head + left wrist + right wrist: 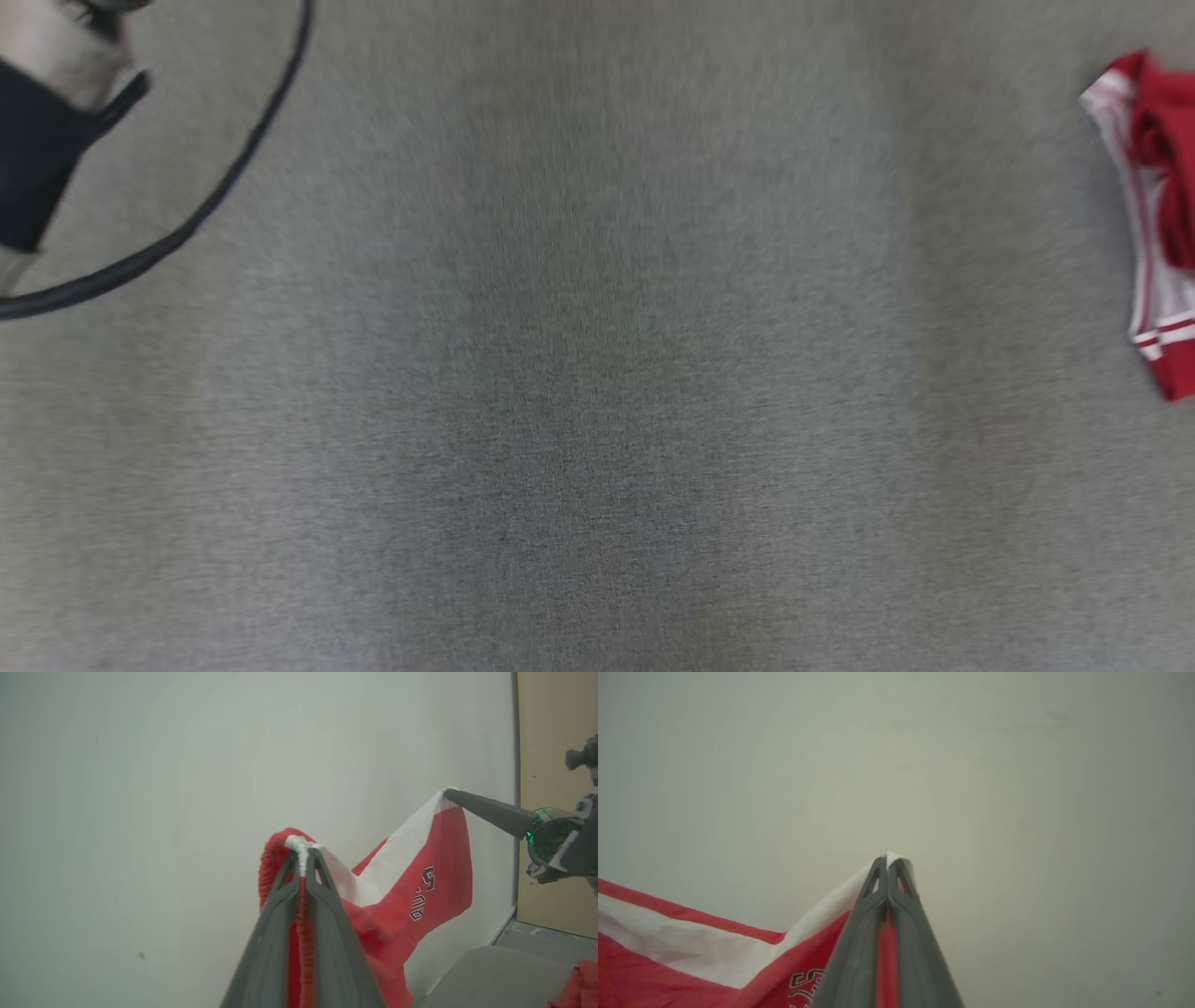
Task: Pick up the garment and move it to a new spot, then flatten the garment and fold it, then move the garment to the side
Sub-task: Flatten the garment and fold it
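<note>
Presently: one red-and-white garment, held up before a pale wall, above the grey desk. Our left tool is clamped on its ribbed edge and our right tool on a white corner. We judge the pickup done; placing, flattening, folding and moving aside are left.

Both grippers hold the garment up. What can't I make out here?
- Lower part of the garment: left wrist view, behind the left gripper, cut by the bottom edge.
- The lettering: right wrist view, cut off beside the right gripper.
- The red-and-white cloth: head view, blurred, cut by the right edge.
- The dark object: head view, blurred.
</note>
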{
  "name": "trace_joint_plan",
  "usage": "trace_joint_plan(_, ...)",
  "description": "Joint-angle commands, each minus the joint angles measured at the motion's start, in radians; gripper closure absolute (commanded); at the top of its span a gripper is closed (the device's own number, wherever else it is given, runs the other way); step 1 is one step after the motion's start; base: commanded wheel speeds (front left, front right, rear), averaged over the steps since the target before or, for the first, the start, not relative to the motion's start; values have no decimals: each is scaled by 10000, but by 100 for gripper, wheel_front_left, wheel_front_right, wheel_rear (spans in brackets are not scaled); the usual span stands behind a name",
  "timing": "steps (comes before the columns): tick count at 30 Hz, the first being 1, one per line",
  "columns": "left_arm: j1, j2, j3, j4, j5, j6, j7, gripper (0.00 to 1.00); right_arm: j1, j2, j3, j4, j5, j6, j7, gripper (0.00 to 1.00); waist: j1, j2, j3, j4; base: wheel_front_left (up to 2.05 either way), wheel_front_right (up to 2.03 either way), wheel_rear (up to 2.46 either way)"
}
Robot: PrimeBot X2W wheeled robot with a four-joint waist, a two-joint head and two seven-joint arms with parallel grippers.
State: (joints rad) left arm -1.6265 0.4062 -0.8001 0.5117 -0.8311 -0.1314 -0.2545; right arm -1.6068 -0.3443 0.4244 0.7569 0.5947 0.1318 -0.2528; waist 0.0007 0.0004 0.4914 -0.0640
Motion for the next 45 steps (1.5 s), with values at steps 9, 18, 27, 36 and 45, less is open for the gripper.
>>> trace_joint_plan(9,2588,1257,-563,-2709,-955,18,-93,100,1980,-453,649,-543,430,-28,-130,100,-7,-4,2187,-143,0,0,0)
trace_joint_plan(18,6362,2706,-1490,-5484,-2098,17,-94,100,6371,-2788,1503,-3340,2136,-28,-96,100,-7,-4,864,-2,0,0,0)
trace_joint_plan(27,8442,2864,-2011,-5699,-1707,15,-95,100,9133,-4432,1930,-5277,3387,-28,632,100,-7,-4,-170,65,0,0,0)
trace_joint_plan(36,10578,2487,-1377,-6129,-1591,16,-96,100,11475,-5382,1256,-6416,3951,-28,1000,100,-7,-4,-1381,73,0,0,0)
trace_joint_plan(45,12181,2490,-1199,-6856,-1719,14,-96,100,13170,-5712,581,-7319,4035,-28,1962,100,-7,-4,-2520,127,0,0,0)
